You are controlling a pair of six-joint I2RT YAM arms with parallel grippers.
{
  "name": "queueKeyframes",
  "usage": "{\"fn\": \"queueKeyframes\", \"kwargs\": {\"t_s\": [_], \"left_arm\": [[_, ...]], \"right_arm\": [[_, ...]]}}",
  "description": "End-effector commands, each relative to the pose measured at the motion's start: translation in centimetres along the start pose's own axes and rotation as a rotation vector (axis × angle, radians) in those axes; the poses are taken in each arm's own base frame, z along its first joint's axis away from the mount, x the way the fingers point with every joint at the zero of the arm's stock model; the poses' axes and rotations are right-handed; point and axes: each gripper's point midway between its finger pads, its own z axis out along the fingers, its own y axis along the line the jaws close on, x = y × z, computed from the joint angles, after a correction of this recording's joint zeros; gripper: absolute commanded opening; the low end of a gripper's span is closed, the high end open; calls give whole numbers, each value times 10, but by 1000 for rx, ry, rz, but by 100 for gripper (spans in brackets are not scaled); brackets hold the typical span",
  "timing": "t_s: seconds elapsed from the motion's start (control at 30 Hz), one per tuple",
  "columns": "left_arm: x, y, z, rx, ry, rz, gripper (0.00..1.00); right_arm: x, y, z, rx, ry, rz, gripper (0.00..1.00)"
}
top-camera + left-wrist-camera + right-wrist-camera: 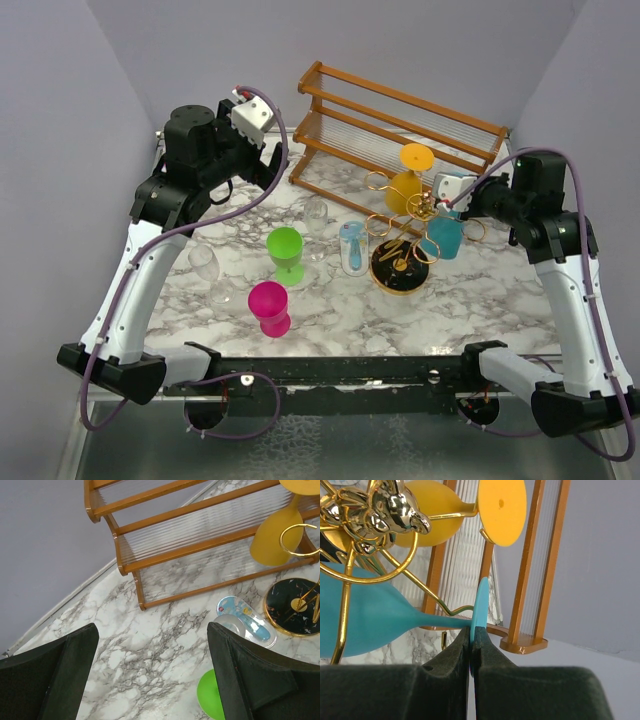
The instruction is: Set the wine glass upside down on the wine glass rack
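The wine glass [445, 238] is teal and hangs bowl down at the right side of the wine glass rack [403, 232], a gold wire stand on a round black base. In the right wrist view my right gripper [471, 642] is shut on the edge of the teal glass's [365, 615] round foot, and its stem lies in a gold wire loop [427, 592]. A yellow glass [408, 185] also hangs upside down on the rack. My left gripper [152, 675] is wide open over bare marble at the back left, holding nothing.
A brown wooden slatted shelf [400, 115] stands at the back. On the marble table stand a green glass [285, 250], a pink glass [268, 305] and two clear glasses [205, 265] [316, 215], and a flat clear piece with a blue shape on it lies there too.
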Motion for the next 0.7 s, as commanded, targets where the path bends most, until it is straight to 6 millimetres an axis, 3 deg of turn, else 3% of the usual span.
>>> {"fn": "queueKeyframes", "kwargs": {"t_s": [0.0, 0.37, 0.67], "left_arm": [[-5, -2, 3, 15, -22, 13, 93], [-6, -2, 3, 16, -24, 18, 93], [0, -3, 4, 20, -18, 21, 93]], "right_arm": [[9, -7, 1, 13, 53, -139, 4], [29, -11, -3, 43, 164, -136, 7], [32, -8, -12, 46, 194, -125, 17]]}}
